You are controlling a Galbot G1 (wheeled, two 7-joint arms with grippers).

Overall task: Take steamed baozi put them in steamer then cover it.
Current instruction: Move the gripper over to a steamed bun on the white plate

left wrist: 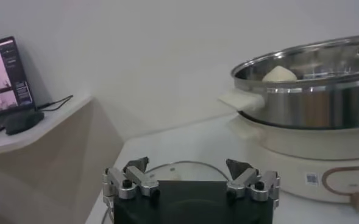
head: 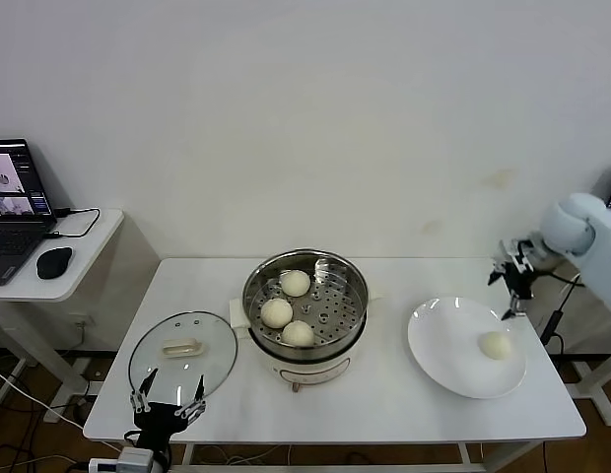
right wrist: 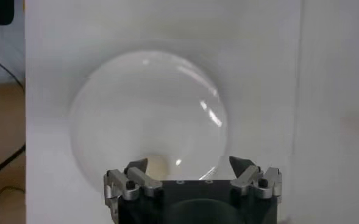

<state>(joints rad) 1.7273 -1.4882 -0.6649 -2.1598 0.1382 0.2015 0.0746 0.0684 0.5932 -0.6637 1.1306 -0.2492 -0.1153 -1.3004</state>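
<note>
Three baozi (head: 289,308) in steamer (head: 353,286)

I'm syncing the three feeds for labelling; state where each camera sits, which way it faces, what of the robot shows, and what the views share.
Head view: up on the robot's head, looking forward and down at the white table; both open end effectors show, left end effector by the cover, right end effector above the plate.
Left wrist view: low, facing the steamer; its own fingers show.
Right wrist view: facing down onto the plate; its own fingers show.
Shared: steamer in head and left wrist views; plate in head and right wrist views.
</note>
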